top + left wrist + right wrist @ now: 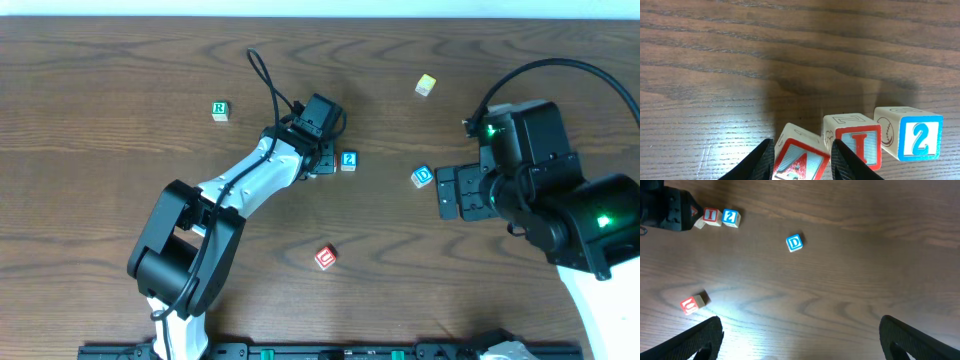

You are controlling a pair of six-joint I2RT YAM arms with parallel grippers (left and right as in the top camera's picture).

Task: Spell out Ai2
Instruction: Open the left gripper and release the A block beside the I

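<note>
Jaws on the left are part open around the tilted A block (799, 162), just beside the I block (855, 142) and 2 block (917, 140), so I'd square it flat against the I before moving away, right jaws just hanging wide apart.

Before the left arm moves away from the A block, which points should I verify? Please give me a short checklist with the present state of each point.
1. A block sits between the fingers of the left gripper: ok.
2. The row reads A, then I block, then 2 block in the left wrist view: ok.
3. A block stands level with the I block: not ok, it is tilted.
4. A block rests on the table: cannot tell, its underside is out of frame.
5. Right gripper is open, empty and away from the row: ok.
</note>
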